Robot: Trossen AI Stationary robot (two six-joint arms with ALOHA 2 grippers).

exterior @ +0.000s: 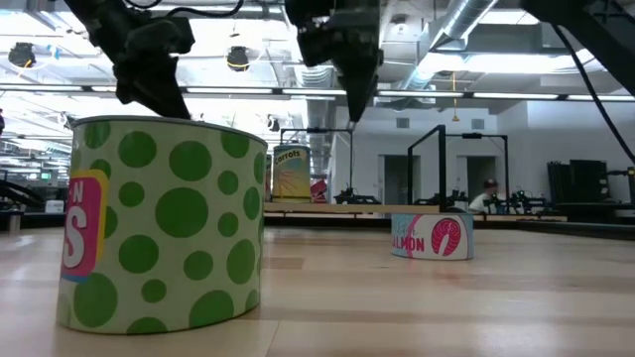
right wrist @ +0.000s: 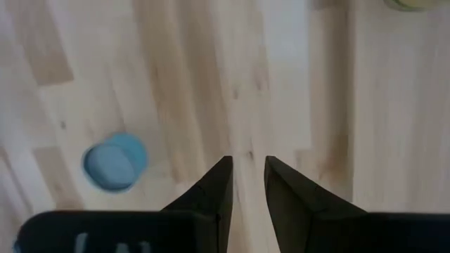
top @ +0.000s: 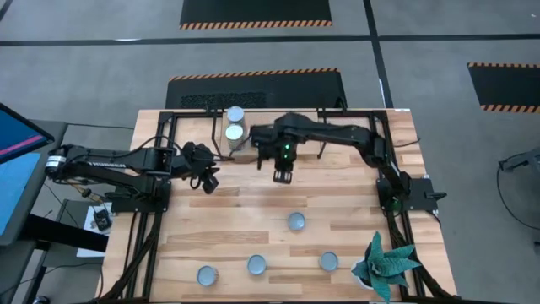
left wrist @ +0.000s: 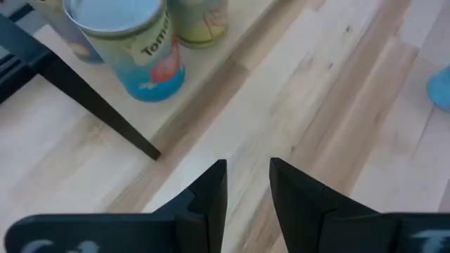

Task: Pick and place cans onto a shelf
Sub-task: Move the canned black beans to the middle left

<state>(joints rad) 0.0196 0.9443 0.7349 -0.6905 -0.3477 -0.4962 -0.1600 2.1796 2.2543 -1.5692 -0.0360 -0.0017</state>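
While high view shows four loose cans [top: 295, 221], wrist views show left claw [left wrist: 247, 184], right claw [right wrist: 247, 181] part open, empty.

From my table-level cam, a big can [exterior: 164, 226] with green polka dots on a pale label sits right up close on the left, with a pink and yellow patch on its left edge. Further back on the wooden tabletop [exterior: 417, 302] there's a short salmon tin [exterior: 433, 237] with a pink fish logo. Behind the dotted can, the shelf [exterior: 337, 208] runs across as a thin light board, and a can labelled carrots [exterior: 291, 174] stands on it. Two dark arms hang in from the top: one gripper [exterior: 149, 74] above the dotted can, another gripper [exterior: 357, 84] pointing down mid-frame. Can't tell which arm is which from here. A person [exterior: 486, 196] is way off in the room behind.
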